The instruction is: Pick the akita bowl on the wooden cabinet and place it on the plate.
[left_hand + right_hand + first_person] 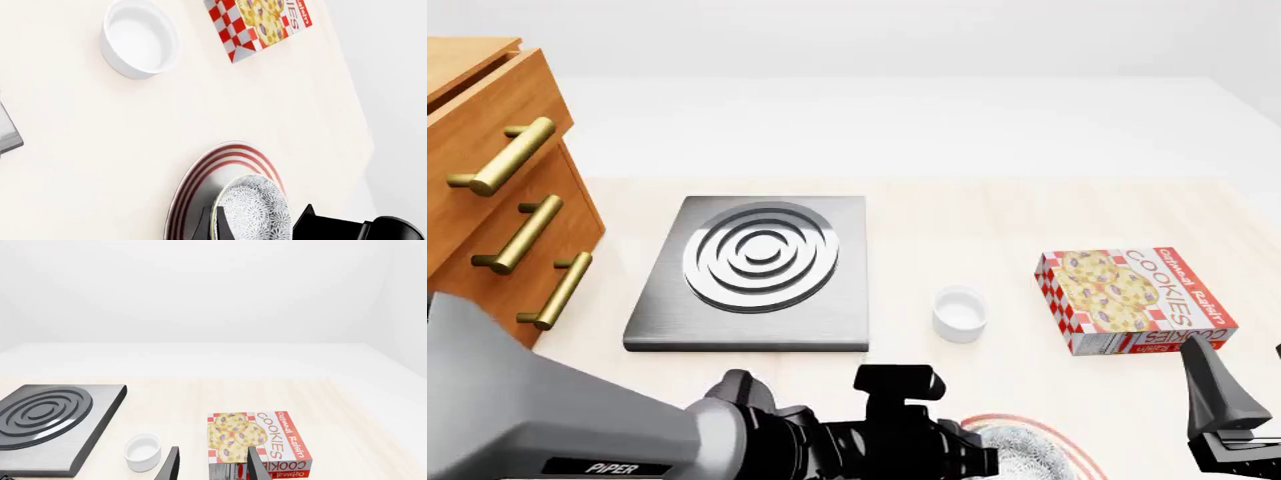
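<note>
akita bowl: rigid, glazed, likely slippery and breakable; pinch it at the rim.
left pincer: clamped across the bowl's wall.
place: bowl hangs in the pincer, over the plate.
right pincer: fingers apart, holding nothing.

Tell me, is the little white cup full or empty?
Empty. The left wrist view looks straight into the little white cup and shows only its bare white bottom. It stands upright on the table.
</note>
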Controlling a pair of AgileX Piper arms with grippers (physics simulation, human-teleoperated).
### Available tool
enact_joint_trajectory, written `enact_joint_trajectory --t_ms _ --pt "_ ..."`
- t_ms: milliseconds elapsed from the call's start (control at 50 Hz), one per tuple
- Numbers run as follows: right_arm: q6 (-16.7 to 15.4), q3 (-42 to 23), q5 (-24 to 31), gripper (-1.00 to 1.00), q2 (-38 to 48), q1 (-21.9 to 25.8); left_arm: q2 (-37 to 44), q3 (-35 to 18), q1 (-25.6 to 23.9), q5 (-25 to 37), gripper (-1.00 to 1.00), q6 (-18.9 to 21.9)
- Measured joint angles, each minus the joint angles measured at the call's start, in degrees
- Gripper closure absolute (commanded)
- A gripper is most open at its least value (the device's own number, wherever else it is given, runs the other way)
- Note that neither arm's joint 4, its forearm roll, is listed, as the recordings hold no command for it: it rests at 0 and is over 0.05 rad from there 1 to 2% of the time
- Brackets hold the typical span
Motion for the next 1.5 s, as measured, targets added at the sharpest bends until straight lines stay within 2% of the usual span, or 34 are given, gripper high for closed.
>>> enact_joint_trajectory --t_ms 340,860,1160,1500 --pt "0.0 0.0 0.0 -1.0 0.0 0.0 -1.8 0.0 -0.8 -0.4 -1.0 0.6" --pt "0.0 0.0 0.0 -1.0 0.0 0.0 -10.9 0.2 2.2 4.8 -1.0 5.1" --pt "0.0 0.0 0.0 -1.0 0.0 0.0 -20.1 3.6 4.8 5.8 -1.0 6.8" --pt "0.0 0.0 0.0 -1.0 0.0 0.0 -28.7 9.0 11.0 5.1 -1.0 9.4"
